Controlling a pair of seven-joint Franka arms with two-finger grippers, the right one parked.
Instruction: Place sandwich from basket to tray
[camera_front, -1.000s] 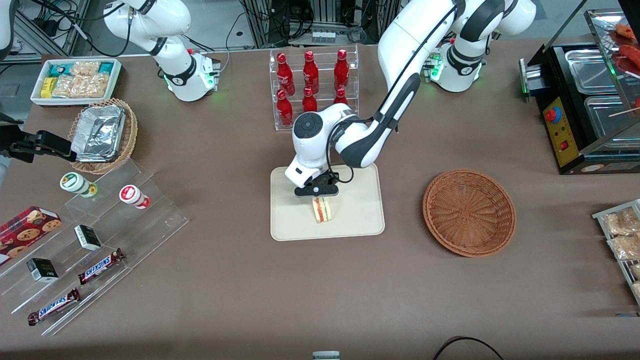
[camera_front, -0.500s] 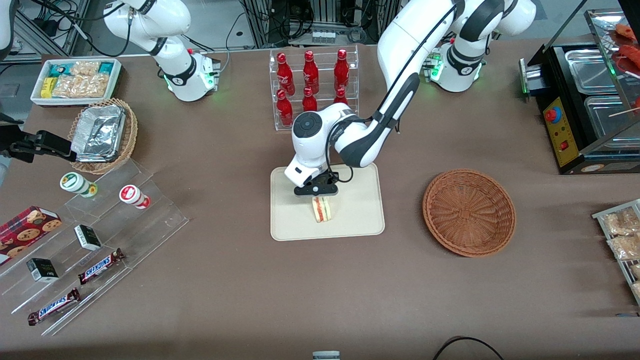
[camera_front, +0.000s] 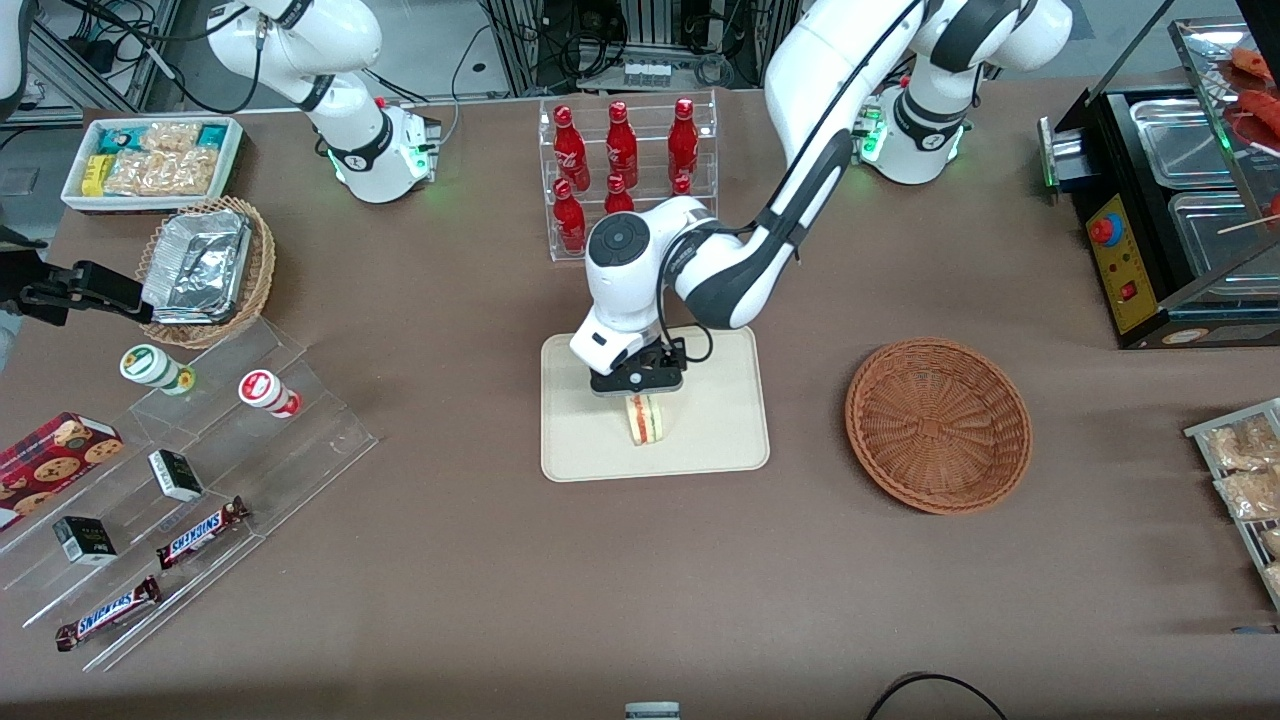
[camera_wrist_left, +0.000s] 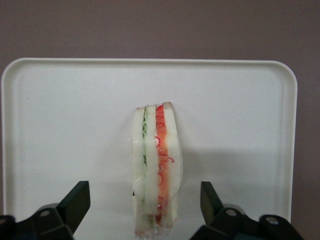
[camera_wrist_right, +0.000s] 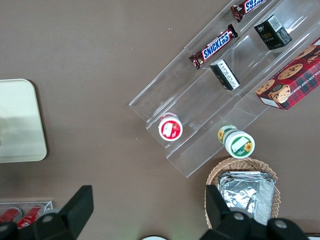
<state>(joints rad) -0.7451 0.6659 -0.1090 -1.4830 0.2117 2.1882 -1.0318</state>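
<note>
Sandwich: the small triangular wedge of white bread with red and green filling in clear wrap (camera_front: 646, 419) stands on its edge on the tray, roughly at the tray's centre; in the wrist view (camera_wrist_left: 156, 170) you see bare tray on both sides of it.
Tray: the flat cream-beige rectangular plastic tray with rounded corners (camera_front: 720, 430) sits mid-table; from the front camera, it lies at about 9 o'clock from the basket.
Basket: the round reddish-brown woven wicker bowl (camera_front: 938, 425) holds nothing now, well apart from the tray toward the working arm's end of the table.
Claw: the left arm's claw (camera_front: 638, 390) hangs just above the sandwich with its fingers (camera_wrist_left: 75, 202) spread wide, one on each side of the wedge and clear of it, gripping nothing.
Done: judging by this, you have none of the transfer finished yet.
Left: gripping the sandwich and carrying it to the basket, taking care not to tip the upright wedge.
</note>
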